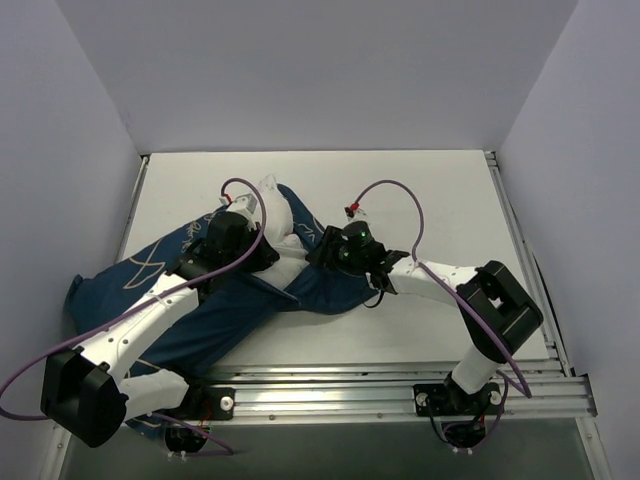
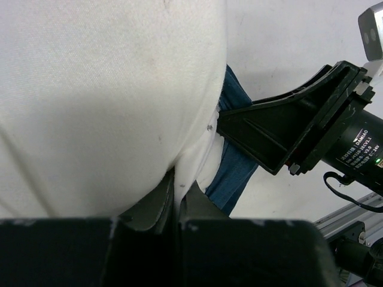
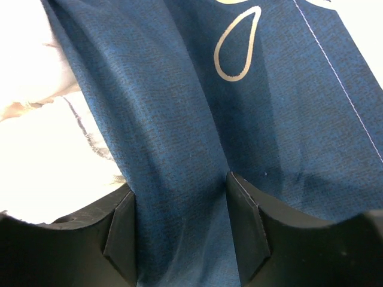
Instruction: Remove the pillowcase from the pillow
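Observation:
The navy pillowcase (image 1: 235,315) lies slantwise from the near left to the table's middle. The white pillow (image 1: 284,222) sticks out of its far open end. My left gripper (image 1: 262,252) is shut on a pinch of the pillow (image 2: 108,89); in the left wrist view the white fabric is squeezed between its jaws (image 2: 176,185), with the pillowcase's edge (image 2: 233,173) beside it. My right gripper (image 1: 318,252) is just right of it, shut on a fold of the pillowcase (image 3: 197,119). The blue cloth fills the gap between its jaws (image 3: 179,197), with the pillow (image 3: 48,161) to the left.
An aluminium rail (image 1: 400,385) runs along the near edge by the arm bases. White walls close in the table at the left, back and right. Purple cables (image 1: 400,190) loop above both wrists. The right gripper's body (image 2: 299,131) is close beside the left one.

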